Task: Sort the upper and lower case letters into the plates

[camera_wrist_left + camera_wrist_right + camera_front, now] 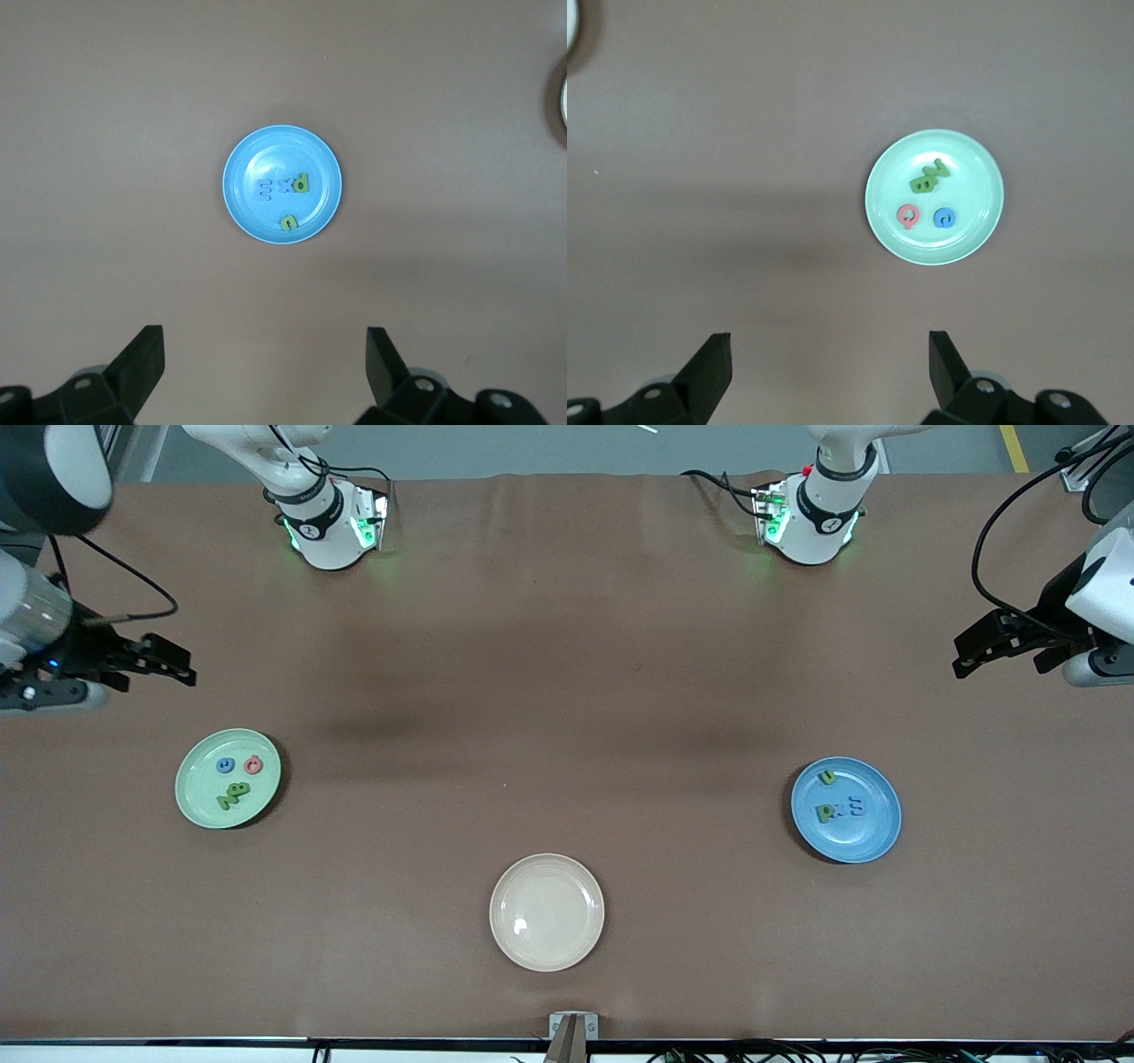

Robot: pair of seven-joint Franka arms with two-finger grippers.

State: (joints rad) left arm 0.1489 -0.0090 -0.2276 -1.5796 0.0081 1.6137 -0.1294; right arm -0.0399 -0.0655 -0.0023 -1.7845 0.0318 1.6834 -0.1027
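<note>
- Mint green plate (229, 778) at the right arm's end of the surface (549, 691). In it: a blue letter (226, 764), a red-pink letter (253, 763) and two green letters (234, 794) lying touching each other.
- Blue plate (846, 810) at the left arm's end. In it: two green letters (826, 811) and two blue letters (850, 808); three sit in a row mid-plate, and one green piece lies apart near the rim.
- Cream plate (547, 911) between the two, nearest the front camera, bare.
- No loose letters visible anywhere on the surface.
- Right hand (155, 662) up in the air over bare surface beside the mint plate, fingers spread wide, carrying nothing.
- Left hand (1005, 642) likewise raised over bare surface beside the blue plate, fingers spread, empty; this arm waits.
- Judgement: sorting looks done, four pieces per plate. Step in hand is clearing away and checking.
- Case of each letter is hard to read at this range; the mint plate's pieces may be capitals, the blue plate's small letters, but not certain.
- To finish well: lift both hands straight up and away from the plates, avoid sweeping low over the rims, since the light foam pieces would shift at a nudge.
</note>
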